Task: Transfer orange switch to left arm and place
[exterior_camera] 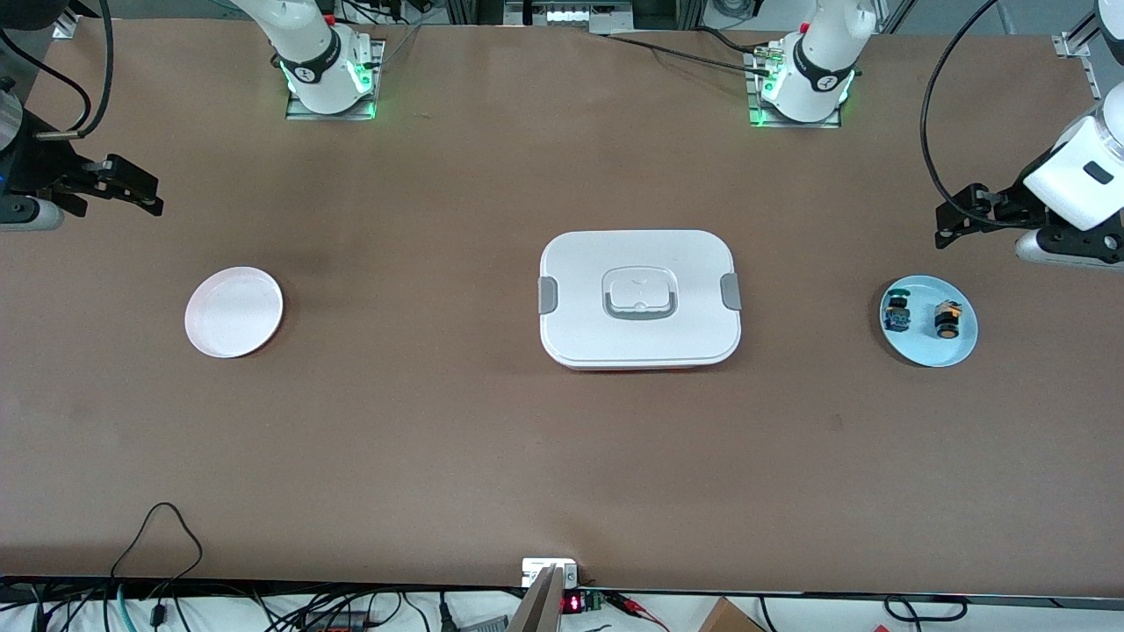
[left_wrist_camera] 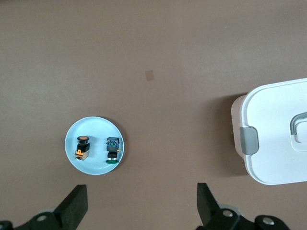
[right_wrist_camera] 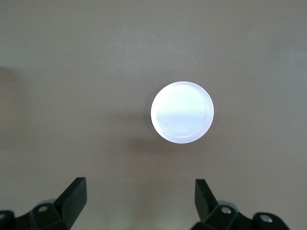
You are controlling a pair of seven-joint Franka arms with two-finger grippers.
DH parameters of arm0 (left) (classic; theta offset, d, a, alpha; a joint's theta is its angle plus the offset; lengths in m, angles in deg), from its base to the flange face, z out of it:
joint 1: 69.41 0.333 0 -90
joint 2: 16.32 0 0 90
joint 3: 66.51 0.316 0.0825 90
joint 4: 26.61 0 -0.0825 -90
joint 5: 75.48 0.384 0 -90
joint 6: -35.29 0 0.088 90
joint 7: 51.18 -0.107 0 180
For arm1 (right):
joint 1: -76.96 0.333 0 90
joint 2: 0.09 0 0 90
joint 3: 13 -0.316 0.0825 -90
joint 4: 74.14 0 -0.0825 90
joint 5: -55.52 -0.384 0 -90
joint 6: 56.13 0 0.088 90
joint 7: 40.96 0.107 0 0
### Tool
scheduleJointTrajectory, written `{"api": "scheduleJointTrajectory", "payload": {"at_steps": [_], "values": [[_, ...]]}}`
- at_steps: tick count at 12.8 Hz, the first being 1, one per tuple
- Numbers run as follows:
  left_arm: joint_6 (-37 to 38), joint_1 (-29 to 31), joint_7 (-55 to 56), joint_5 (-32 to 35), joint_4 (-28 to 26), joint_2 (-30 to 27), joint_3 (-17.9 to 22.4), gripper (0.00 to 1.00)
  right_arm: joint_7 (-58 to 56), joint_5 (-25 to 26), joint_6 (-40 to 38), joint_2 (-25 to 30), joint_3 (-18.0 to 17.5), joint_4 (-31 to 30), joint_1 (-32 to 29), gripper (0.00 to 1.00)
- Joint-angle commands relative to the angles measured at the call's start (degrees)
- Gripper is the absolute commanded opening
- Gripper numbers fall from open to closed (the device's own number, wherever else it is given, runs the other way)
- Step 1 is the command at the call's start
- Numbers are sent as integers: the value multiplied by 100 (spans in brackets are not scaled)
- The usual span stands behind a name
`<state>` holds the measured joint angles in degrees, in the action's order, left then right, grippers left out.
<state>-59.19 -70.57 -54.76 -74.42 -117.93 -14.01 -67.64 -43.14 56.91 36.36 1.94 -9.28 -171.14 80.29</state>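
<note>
The orange switch [exterior_camera: 947, 319] lies on a light blue plate [exterior_camera: 922, 348] toward the left arm's end of the table, beside a blue-green switch [exterior_camera: 897, 312]. In the left wrist view the orange switch [left_wrist_camera: 82, 147] lies on that plate [left_wrist_camera: 96, 168]. My left gripper [exterior_camera: 945, 226] hangs open and empty in the air by the plate; its own view [left_wrist_camera: 141, 206] shows bare table between the fingers. The white box [exterior_camera: 639, 298] stands closed at mid-table and also shows in the left wrist view [left_wrist_camera: 273, 134]. My right gripper [exterior_camera: 145, 195] is open and empty, high over the right arm's end [right_wrist_camera: 139, 201].
An empty white plate [exterior_camera: 234, 312] sits toward the right arm's end and shows in the right wrist view [right_wrist_camera: 182, 112]. Cables and small electronics lie along the table edge nearest the front camera [exterior_camera: 562, 597].
</note>
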Motion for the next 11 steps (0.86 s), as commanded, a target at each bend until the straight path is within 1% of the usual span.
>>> {"api": "scheduleJointTrajectory", "payload": {"at_steps": [1, 5, 7, 11], "values": [[18, 55, -64, -141, 167, 147, 24, 100, 25, -60, -99, 43, -29, 49, -34, 100], [378, -7, -46, -88, 236, 156, -2, 100, 16, -69, -55, 17, -29, 49, -34, 100], [387, 28, -11, -150, 351, 182, 15, 100, 25, -69, -20, 8, -29, 49, -34, 100], [413, 11, 15, -106, 386, 199, 15, 100, 25, -69, -20, 8, -29, 49, -34, 100]]}}
